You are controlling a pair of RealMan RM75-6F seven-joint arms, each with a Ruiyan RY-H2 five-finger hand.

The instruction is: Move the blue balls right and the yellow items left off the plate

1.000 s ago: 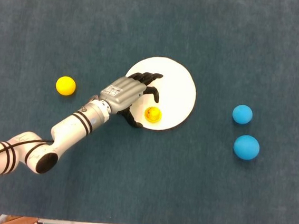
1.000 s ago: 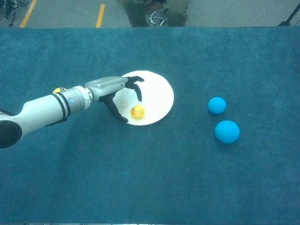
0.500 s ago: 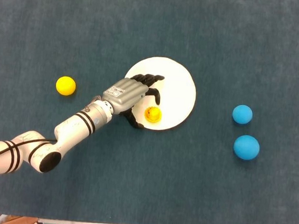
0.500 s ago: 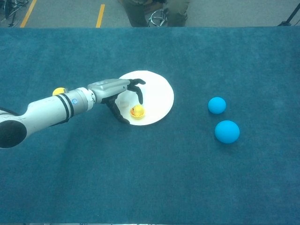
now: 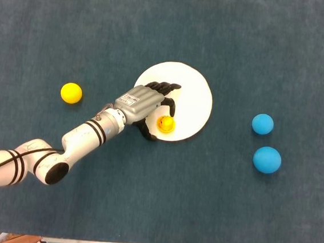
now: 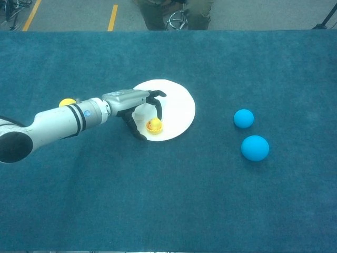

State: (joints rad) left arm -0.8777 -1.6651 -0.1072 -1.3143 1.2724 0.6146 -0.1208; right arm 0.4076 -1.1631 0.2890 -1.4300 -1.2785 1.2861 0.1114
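The table [image 5: 210,218] is covered edge to edge in dark teal carpet-like fabric. Beyond its far edge, in the chest view, a grey floor with yellow line markings [image 6: 113,17] is seen, together with the lower part of a seated person [image 6: 174,13], cut off by the frame. At the near edge, in the head view, a pale strip and some clutter are only partly visible and cannot be identified.

The left arm [image 5: 61,152] is extended from the near left corner toward the table centre; its upper part is cut off by the frame edge. The right arm and right robot hand are not shown in either view.

The white plate [image 5: 196,93] is located near the table centre. The left robot hand [image 5: 146,105] is positioned over the plate's left part, hiding that portion of the rim. Its dark fingers [image 5: 164,88] are curled and spread around the small yellow item [image 5: 165,123], which lies on the plate's near edge. Whether the item is touched cannot be determined; nothing is seen to be held.

The larger blue ball [image 5: 267,160] and the smaller blue ball [image 5: 262,124] are placed on the fabric toward the right edge, off the plate. The yellow ball [image 5: 71,92] lies toward the left edge; in the chest view it is largely hidden behind the arm.
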